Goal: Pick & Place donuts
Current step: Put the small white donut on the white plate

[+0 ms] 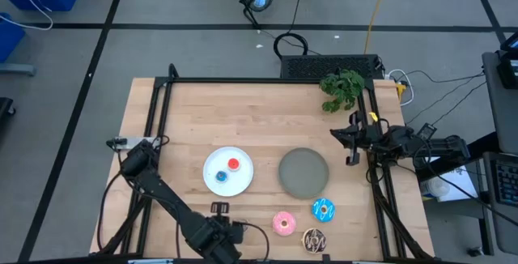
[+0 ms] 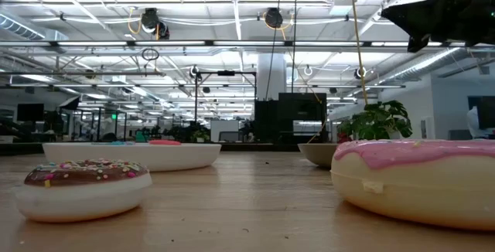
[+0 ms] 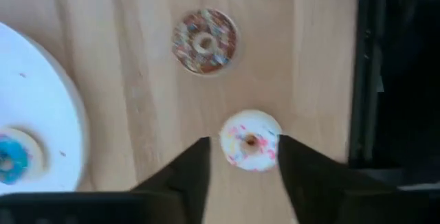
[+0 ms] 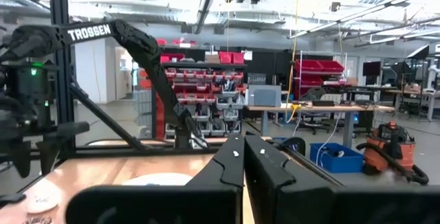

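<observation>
A tiny white sprinkled donut (image 3: 250, 141) lies flat on the wooden table near its front edge. My left gripper (image 3: 243, 157) points down over it, open, one finger on each side of the donut; no hold shows. In the high view the left gripper (image 1: 217, 230) hides this donut. A tiny brown donut (image 3: 205, 40) lies on the table just beyond. The white plate (image 1: 217, 157) holds a tiny red donut (image 1: 234, 164) and a tiny blue donut (image 1: 221, 176). My right gripper (image 4: 244, 162) is shut and empty, raised at the table's right edge (image 1: 351, 144).
A grey plate (image 1: 303, 172) sits mid-table. On its near side lie a blue sprinkled donut (image 1: 324, 210), a pink donut (image 1: 284, 223) and a chocolate donut (image 1: 314, 240). A green plant (image 1: 341, 88) stands at the far right. A dark frame (image 3: 392, 80) runs close beside the left gripper.
</observation>
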`<state>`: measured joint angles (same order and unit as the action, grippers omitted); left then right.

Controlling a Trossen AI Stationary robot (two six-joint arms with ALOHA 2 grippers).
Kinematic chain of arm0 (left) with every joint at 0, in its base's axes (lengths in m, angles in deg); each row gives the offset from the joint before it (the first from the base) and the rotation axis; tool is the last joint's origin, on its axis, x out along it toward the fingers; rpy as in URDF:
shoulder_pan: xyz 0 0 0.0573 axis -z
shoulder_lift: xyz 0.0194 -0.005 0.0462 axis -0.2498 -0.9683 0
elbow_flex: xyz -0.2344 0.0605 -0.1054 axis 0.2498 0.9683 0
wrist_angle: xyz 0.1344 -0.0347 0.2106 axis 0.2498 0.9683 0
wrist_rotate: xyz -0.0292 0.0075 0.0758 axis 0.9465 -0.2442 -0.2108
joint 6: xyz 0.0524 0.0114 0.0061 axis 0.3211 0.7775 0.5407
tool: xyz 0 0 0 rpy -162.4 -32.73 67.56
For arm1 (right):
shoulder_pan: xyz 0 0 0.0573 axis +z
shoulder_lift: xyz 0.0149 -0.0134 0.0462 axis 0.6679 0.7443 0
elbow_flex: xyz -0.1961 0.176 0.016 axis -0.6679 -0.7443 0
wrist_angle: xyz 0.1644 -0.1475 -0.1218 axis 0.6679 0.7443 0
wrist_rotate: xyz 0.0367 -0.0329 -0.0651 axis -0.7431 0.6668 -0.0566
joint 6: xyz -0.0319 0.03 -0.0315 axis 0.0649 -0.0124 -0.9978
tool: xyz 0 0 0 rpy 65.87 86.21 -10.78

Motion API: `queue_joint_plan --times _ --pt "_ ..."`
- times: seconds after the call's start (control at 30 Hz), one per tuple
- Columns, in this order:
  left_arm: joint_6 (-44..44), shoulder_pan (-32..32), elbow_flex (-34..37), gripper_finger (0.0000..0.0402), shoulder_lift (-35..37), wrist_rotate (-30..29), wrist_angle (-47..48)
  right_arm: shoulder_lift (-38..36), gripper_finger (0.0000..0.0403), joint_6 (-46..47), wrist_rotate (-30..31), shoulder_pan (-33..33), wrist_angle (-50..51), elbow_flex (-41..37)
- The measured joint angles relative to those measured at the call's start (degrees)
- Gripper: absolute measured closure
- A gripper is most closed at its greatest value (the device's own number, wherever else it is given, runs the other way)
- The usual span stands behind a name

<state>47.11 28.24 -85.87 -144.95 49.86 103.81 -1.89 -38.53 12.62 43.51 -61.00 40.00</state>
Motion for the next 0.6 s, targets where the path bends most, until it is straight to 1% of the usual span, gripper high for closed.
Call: queue_joint_plan --times 0.17,0.3,0.43,0.6 --pt "-2.1 0.7 0.0 0.0129 -0.7 0.4 -0.5 0.0 0.0403 0.0 0.0 0.0 -0.8 0.0" --pt "-2.3 0.6 0.0 0.0074 -2.2 0.6 -1.5 0.0 0.0403 0.0 -0.2 0.0 -0.7 0.0" --pt "-1.1 0.8 0.0 0.0046 -4.0 2.0 -1.5 0.0 0.0403 0.0 -0.2 0.0 -0.4 0.0" --pt "1.9 0.7 0.1 0.0041 -5.3 3.6 -1.6 0.0 0.0403 1.7 -0.2 0.0 -0.3 0.0"
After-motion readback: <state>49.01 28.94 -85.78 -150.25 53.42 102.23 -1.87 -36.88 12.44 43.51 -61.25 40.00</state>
